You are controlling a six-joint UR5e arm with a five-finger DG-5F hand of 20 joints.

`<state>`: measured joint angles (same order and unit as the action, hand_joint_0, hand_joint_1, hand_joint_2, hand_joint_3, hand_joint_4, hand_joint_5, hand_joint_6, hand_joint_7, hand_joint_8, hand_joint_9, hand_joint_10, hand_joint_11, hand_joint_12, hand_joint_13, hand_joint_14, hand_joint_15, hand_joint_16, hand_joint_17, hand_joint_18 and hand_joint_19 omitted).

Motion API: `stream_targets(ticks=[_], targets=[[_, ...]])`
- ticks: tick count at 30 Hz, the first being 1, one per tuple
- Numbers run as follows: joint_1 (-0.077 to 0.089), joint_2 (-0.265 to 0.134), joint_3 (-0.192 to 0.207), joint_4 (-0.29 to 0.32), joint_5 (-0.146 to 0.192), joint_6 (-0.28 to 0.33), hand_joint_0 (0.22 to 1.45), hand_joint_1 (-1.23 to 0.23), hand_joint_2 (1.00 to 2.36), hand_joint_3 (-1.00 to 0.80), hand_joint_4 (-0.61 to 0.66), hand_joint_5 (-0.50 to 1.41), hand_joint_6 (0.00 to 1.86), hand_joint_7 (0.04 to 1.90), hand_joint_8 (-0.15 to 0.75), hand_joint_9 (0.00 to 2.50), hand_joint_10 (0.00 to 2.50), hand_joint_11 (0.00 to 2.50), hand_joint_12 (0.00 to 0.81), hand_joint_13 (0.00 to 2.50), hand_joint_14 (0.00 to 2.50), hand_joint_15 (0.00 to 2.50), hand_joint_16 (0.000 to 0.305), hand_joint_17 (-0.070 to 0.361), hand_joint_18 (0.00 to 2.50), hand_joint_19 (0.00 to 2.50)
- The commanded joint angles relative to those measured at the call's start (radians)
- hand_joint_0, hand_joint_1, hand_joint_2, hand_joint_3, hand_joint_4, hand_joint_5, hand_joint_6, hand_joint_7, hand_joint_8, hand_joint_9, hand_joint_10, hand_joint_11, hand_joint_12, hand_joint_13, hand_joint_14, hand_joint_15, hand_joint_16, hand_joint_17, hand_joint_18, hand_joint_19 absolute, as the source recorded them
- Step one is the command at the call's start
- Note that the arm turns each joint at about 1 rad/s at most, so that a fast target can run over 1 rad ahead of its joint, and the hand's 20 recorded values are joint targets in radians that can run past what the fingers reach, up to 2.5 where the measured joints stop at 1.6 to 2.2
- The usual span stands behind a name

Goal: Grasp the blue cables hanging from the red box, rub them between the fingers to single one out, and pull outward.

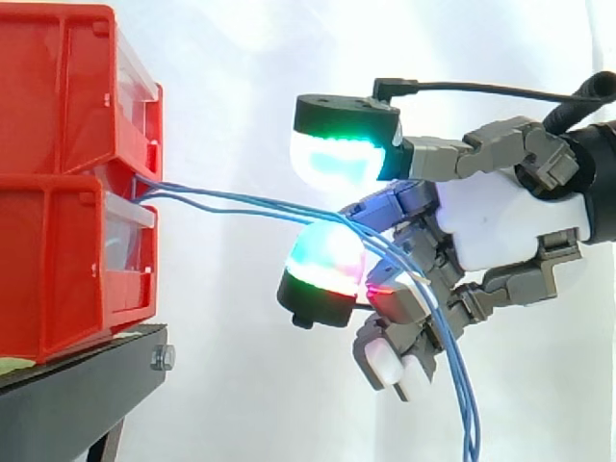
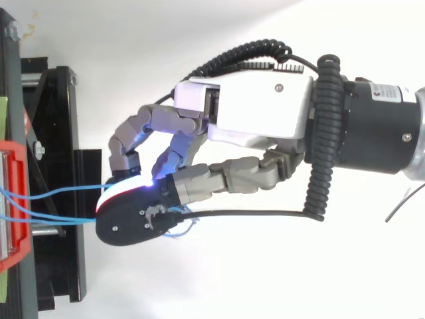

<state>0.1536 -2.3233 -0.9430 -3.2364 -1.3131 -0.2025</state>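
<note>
Fingers (image 1: 390, 303) low on the hand (image 1: 500, 226) are curled in toward a thick pad glowing cyan and red. The blue cables (image 1: 231, 200) run over them, and the bundle does not look pinched there. Whether every strand lies there, or one slips by behind the pad, the side view does not quite settle. One finger stands apart above, stretched out to the left, its green-and-cyan pad over the cables and touching nothing. It is probably held open, about to close down on the cables against the lower pad.

The cables come out where the two stacked red bins (image 1: 58, 125) meet, at the left, on the black stand (image 1: 77, 395). They cross the open space in a shallow downward line, fanning slightly, pass over the lower pad, and drop loose below the hand at the lower right. That nearly straight run suggests light tension on them, which should help to single one strand out.

The hand reaches in from the right with its palm toward the bins and its wrist about level. Seen from above, the hand (image 2: 259, 106) bends its fingers leftward over the cables, apart from the bins.
</note>
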Motion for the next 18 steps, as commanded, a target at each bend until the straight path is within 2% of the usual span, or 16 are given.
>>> stream_targets(ticks=[1,8,11,13,15,18], targets=[[-0.002,0.001,0.0,0.0,0.0,-0.002,0.59,-0.49,1.01,-0.35,0.14,-0.17,0.9,0.98,0.299,1.21,0.02,0.83,0.366,0.94,0.03,0.71,0.051,0.115,0.73,0.69],[-0.006,0.001,0.0,0.0,0.0,-0.015,0.62,-0.7,1.02,-0.16,0.11,-0.19,0.92,0.94,0.291,1.12,0.02,0.84,0.365,0.94,0.03,0.71,0.051,0.115,0.75,0.67],[-0.011,0.001,0.0,0.0,0.0,-0.054,0.64,-0.76,1.02,-0.14,0.06,-0.19,0.93,0.92,0.284,1.1,0.02,0.85,0.357,0.92,0.03,0.7,0.05,0.113,0.75,0.67],[-0.014,-0.001,0.0,0.001,0.0,-0.074,0.66,-0.8,1.02,-0.17,0.03,-0.19,0.94,0.9,0.273,1.08,0.02,0.85,0.358,0.91,0.03,0.7,0.049,0.111,0.76,0.66],[-0.016,-0.001,0.001,0.001,0.0,-0.083,0.72,-0.87,1.02,-0.3,-0.01,-0.2,0.94,0.9,0.259,1.07,0.02,0.83,0.351,0.89,0.03,0.7,0.048,0.109,0.74,0.63],[-0.017,0.001,0.001,0.001,0.0,-0.114,0.77,-0.91,1.01,-0.41,-0.04,-0.19,0.94,0.95,0.248,1.08,0.02,0.83,0.341,0.88,0.03,0.7,0.047,0.106,0.72,0.61]])
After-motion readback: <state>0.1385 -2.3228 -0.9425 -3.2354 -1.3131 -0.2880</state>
